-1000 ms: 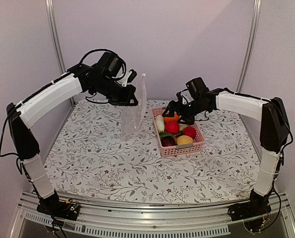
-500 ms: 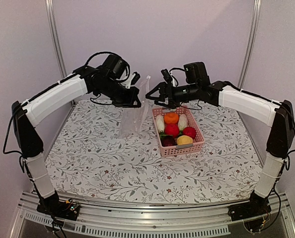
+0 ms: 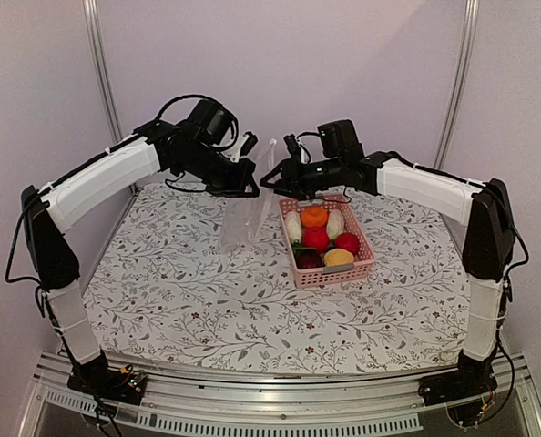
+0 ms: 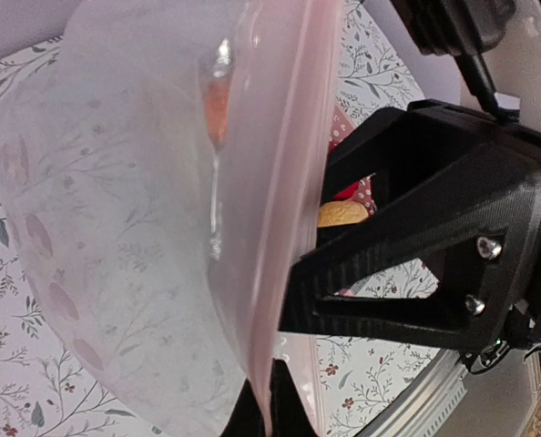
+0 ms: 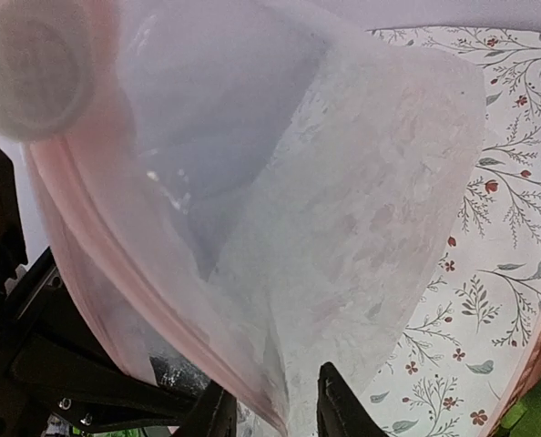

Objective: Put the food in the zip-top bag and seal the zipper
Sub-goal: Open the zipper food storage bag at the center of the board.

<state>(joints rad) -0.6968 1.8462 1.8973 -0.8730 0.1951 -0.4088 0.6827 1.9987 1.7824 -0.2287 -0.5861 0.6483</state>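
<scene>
one bag (image 3: 246, 214), one basket (image 3: 330, 276), seven foods (image 3: 313, 217)

A floral-patterned table (image 3: 207, 300) carries a pink lattice basket (image 3: 334, 274) on its far middle part.

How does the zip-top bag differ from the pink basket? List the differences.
The zip-top bag is clear film; the pink basket is a coloured lattice. The bag stands upright, gripped by the left claw; the basket sits flat on the table. The bag looks empty; the basket holds the food. Both are containers near the table's far middle.
</scene>
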